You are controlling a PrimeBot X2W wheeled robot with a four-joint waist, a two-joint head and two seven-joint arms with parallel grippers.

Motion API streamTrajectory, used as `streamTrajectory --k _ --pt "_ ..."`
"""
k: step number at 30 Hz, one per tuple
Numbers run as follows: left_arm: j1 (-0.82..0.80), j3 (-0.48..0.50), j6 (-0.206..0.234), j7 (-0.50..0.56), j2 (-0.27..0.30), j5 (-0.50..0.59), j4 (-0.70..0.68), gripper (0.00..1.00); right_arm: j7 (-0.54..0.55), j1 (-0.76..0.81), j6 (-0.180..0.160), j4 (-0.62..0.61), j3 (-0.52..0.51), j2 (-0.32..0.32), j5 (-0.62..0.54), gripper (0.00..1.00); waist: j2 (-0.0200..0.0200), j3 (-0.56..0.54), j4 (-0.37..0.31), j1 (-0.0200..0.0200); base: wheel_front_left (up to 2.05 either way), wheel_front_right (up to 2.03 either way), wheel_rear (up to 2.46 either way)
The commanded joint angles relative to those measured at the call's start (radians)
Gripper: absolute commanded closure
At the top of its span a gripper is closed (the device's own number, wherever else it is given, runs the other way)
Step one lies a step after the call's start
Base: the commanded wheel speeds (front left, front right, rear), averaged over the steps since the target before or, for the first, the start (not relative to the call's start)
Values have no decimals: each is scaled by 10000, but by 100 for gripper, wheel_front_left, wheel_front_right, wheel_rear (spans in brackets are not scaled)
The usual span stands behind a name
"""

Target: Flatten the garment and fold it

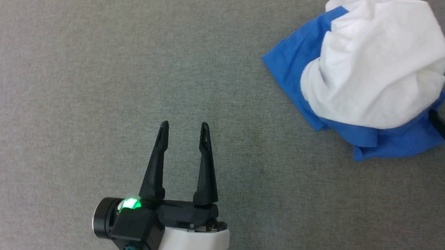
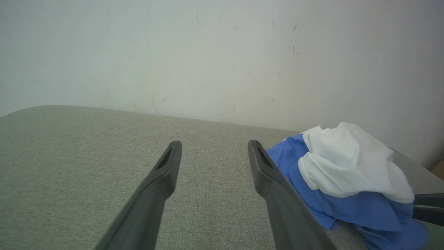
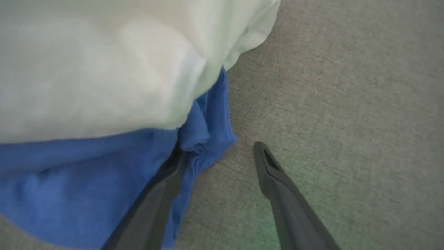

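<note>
The garment [image 1: 374,59] lies bunched in a heap at the right of the grey surface, its white body piled over blue sleeve cloth. In the left wrist view the garment [image 2: 347,173] sits to the right of my fingers. My left gripper [image 1: 184,126] hovers open over bare surface, well left of the heap, with nothing between its fingers. My right gripper [image 1: 442,105] is open at the heap's lower right edge. In the right wrist view the garment [image 3: 104,86] is close up, one finger [image 3: 166,180] is tucked under a blue fold and the other finger [image 3: 274,173] rests on bare surface.
A grey woven fabric surface [image 1: 81,73] spreads under everything. A pale wall [image 2: 208,52] rises behind its far edge in the left wrist view. Room lies open left of and in front of the heap.
</note>
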Motion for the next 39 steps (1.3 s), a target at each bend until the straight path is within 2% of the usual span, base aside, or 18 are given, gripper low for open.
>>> streamTrajectory --k 1,2,3,4,9,13,17,22,26,31,34,38,39 --pt "-206 0 -76 -49 -57 113 10 0 -24 -190 -11 143 134 -56 73 12 1 243 240 -2 0 0 0" --pt "-217 -3 -70 -49 -65 121 8 0 -10 -247 -11 271 264 -90 83 53 1 261 253 -2 0 0 0" --pt "-229 -5 -64 -49 -71 128 5 0 -29 -318 -11 390 380 -113 87 69 1 277 260 -2 0 0 0" --pt "-242 -3 -53 -49 -76 136 5 0 -90 -400 -11 524 449 -117 82 100 1 288 260 -2 0 0 0" --pt "-266 46 -14 -49 -90 177 111 0 -543 -707 -11 983 574 -45 63 100 1 121 130 -2 0 0 0" --pt "-133 225 -29 -49 -94 120 204 0 -995 -1006 -11 842 218 -135 60 100 1 -310 -203 -2 0 0 0" --pt "98 531 -125 -49 -95 36 289 0 -1332 -1378 -11 438 -681 -351 -203 100 1 -918 -653 -2 0 0 0" --pt "439 961 -328 -49 -96 -21 345 0 -1197 -1264 -11 -91 -2361 -322 -597 100 1 -1587 -1190 -2 0 0 0" --pt "623 1083 -533 -49 -97 -27 399 0 -880 -85 -11 66 -4210 40 -1043 100 1 -1836 -1307 -2 0 0 0" --pt "788 1123 -682 -49 -97 -13 423 0 -920 2107 -11 864 -6437 1156 -1874 100 1 -1840 -1161 -2 0 0 0" --pt "940 1254 -701 -49 -75 72 438 0 -1118 2948 -11 1395 -7097 1956 -2247 100 1 -1811 -1100 -2 0 0 0" --pt "1086 1392 -788 -49 -7 109 440 0 -1563 3207 -11 2244 -7208 2521 -2755 100 1 -1876 -1072 -2 0 0 0" --pt "1106 1410 -810 -49 4 113 457 0 -1757 3156 -11 2453 -7155 2537 -2936 80 1 -1917 -1067 -2 0 0 0"
